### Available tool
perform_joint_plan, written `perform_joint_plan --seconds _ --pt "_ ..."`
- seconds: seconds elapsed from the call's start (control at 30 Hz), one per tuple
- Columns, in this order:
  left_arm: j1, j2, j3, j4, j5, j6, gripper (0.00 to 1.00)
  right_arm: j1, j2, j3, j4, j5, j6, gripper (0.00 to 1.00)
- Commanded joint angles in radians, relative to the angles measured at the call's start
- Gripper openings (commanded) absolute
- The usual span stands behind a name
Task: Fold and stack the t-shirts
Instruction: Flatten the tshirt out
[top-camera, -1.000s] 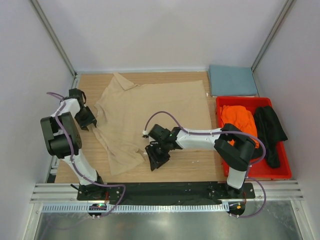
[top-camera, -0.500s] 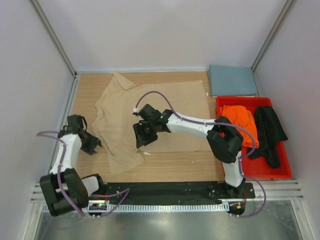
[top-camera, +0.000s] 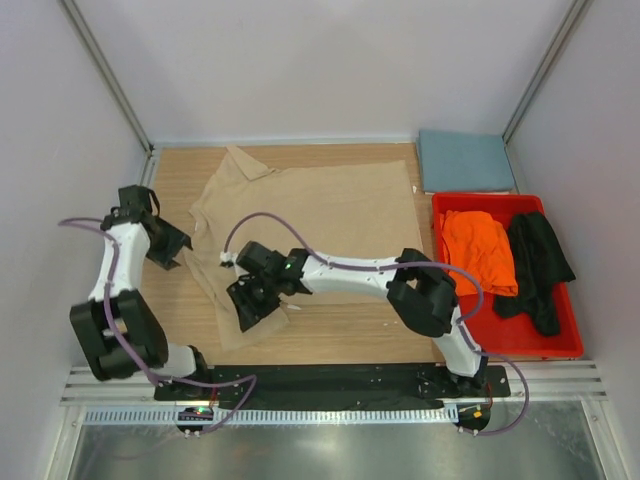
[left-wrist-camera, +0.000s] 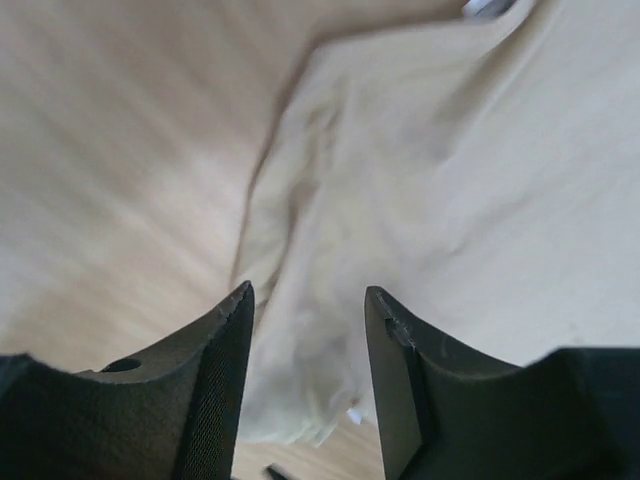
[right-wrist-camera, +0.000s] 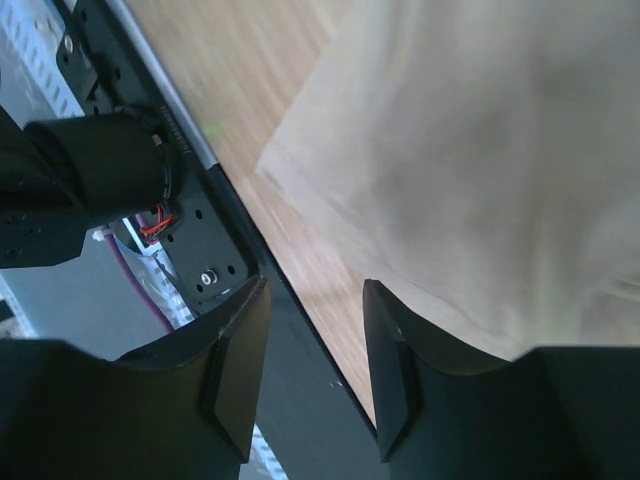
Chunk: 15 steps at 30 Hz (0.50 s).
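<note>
Tan t-shirt (top-camera: 330, 210) is spread flat across the middle of the bench (top-camera: 390, 335); its left sleeve and near-left corner are rumpled. Left end effector (left-wrist-camera: 310, 295) is open with nothing between the jaws and is held just beside the shirt's left edge. Right end effector (right-wrist-camera: 316, 290) is likewise open and empty, and is reached across over the near-left corner, close to the base rail (top-camera: 330, 380). Blue-grey t-shirt (top-camera: 465, 160) is folded at the far right corner. Orange t-shirt (top-camera: 475, 250) and black t-shirt (top-camera: 535, 265) are left unfolded in the red bin (top-camera: 565, 345). Likely risks: only the top layer could be pinched at the bunched corner, so a skewed fold would be produced. The cloth could be dragged across the wood rather than lifted if the jaws are closed too shallow. With both arms crowded on the left side, contact between them is possible during a lift. The surface is light wood grain, smooth, with little grip expected on the fabric. The cell is enclosed by plain pale walls (top-camera: 320, 70) with metal corner posts, and sheet metal is seen below the rail.
</note>
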Motion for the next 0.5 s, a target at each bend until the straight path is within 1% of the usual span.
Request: perform_joint_plan --seconds 0.0,0.03,0.13,0.2,0.23,0.3,0.37,0.4,0.47 --pt "0.04 0.172 0.111 0.046 0.079 0.119 0.5 0.065 0.029 0.049 0.11 0.057 -0.043 0.49" --pt "0.052 0.233 0.132 0.06 0.12 0.126 0.47 0.096 0.052 0.058 0.135 0.077 -0.052 0.49" --pt "0.124 0.3 0.151 0.073 0.2 0.159 0.44 0.139 0.116 0.124 0.134 0.132 -0.092 0.49" --pt "0.184 0.308 0.152 0.095 0.246 0.168 0.44 0.151 0.141 0.165 0.127 0.192 -0.115 0.49" --pt "0.202 0.305 0.151 0.103 0.296 0.174 0.45 0.156 0.152 0.177 0.123 0.21 -0.121 0.49" --pt "0.241 0.304 0.155 0.109 0.326 0.192 0.48 0.167 0.193 0.223 0.104 0.262 -0.132 0.49" --pt "0.265 0.299 0.154 0.11 0.358 0.197 0.5 0.171 0.248 0.289 0.043 0.304 -0.134 0.49" --pt "0.272 0.298 0.152 0.113 0.369 0.195 0.51 0.176 0.262 0.306 0.005 0.343 -0.135 0.49" --pt "0.278 0.296 0.146 0.122 0.389 0.192 0.52 0.185 0.294 0.334 -0.018 0.402 -0.137 0.49"
